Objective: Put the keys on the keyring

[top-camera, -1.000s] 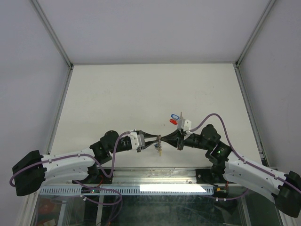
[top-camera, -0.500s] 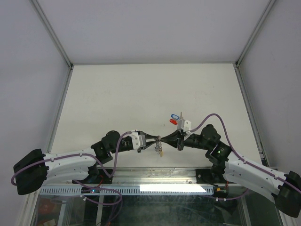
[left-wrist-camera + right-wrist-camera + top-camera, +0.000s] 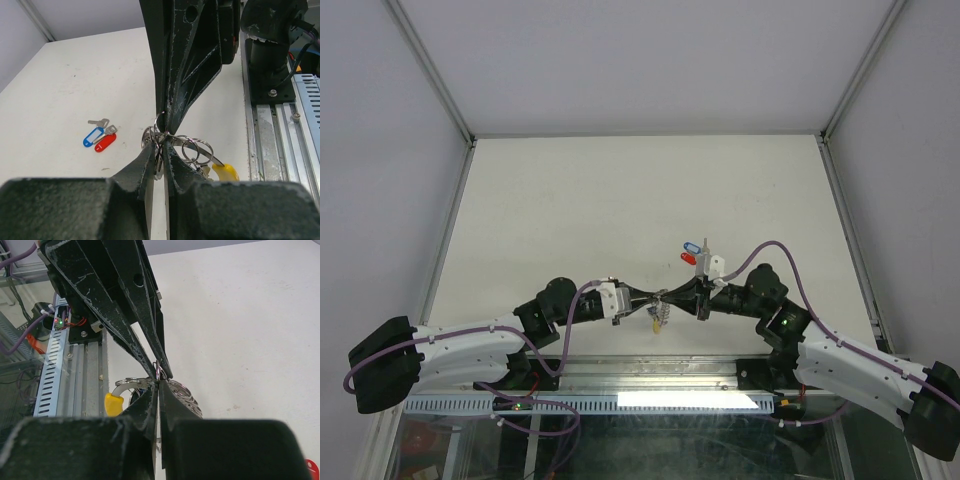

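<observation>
Keyring (image 3: 223, 171) pinched in both jaws, keys (image 3: 100, 136) apart

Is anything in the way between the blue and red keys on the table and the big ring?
No, only bare table lies between the keys and the keyring. But the left gripper and right gripper both pinch that ring.

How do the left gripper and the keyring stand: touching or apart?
Touching. Left wrist view: silvery coils of the keyring sit pinched between the fingertips of the left gripper, with no gap visible.
</observation>
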Tool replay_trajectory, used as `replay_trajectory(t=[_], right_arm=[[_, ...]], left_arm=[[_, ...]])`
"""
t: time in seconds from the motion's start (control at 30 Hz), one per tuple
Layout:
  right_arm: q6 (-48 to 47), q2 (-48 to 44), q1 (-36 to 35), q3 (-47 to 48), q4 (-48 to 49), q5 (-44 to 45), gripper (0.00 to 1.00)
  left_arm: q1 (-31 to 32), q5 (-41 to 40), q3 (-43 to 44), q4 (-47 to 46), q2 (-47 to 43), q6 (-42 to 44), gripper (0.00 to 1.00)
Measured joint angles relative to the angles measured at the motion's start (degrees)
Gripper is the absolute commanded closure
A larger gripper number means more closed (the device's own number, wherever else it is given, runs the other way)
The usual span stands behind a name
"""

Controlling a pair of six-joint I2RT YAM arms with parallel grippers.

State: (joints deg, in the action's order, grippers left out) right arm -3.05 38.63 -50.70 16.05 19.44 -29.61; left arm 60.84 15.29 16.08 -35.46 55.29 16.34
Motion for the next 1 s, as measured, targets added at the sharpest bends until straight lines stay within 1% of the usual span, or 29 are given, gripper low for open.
replay_trajectory(t=[0.07, 0.23, 0.27, 0.47, 0.5, 0.53, 0.57, 0.73, 1.0], right_arm=[[-0.1, 0.0, 0.0, 0.0, 0.0, 0.0, 1.00], [-0.5, 0.5, 0.1, 0.0, -0.5, 0.0, 1.00], [-0.7, 0.6, 0.1, 0.0, -0.7, 0.0, 0.98], [-1.2, 0.7, 0.1, 0.0, -2.2, 0.0, 0.98], [-1.3, 0.7, 0.1, 0.0, -2.5, 0.0, 0.88], [-1.4, 0.7, 0.1, 0.0, -2.7, 0.0, 0.80], [-1.5, 0.6, 0.1, 0.1, -3.0, 0.2, 0.77], [-2.9, 0.3, 0.1, 1.2, -5.3, 0.7, 0.72], [-4.9, 0.8, 0.1, 3.4, -8.4, 0.9, 0.69]], left_arm=[[0.0, 0.2, 0.0, 0.1, 0.0, 0.2, 1.00], [0.3, 0.8, 0.3, 1.7, 0.0, 1.2, 1.00], [0.3, 0.9, 0.4, 2.1, 0.0, 1.4, 1.00], [0.3, 1.5, 1.8, 6.8, -1.2, 4.6, 1.00], [0.3, 1.5, 2.4, 8.1, -1.3, 5.4, 1.00], [0.3, 1.5, 2.9, 9.5, -1.4, 6.1, 1.00], [0.3, 1.5, 3.6, 10.8, -1.5, 7.0, 1.00], [0.3, 1.3, 6.1, 17.1, -1.5, 11.1, 1.00], [0.3, 1.3, 8.2, 22.1, -1.2, 14.6, 1.00]])
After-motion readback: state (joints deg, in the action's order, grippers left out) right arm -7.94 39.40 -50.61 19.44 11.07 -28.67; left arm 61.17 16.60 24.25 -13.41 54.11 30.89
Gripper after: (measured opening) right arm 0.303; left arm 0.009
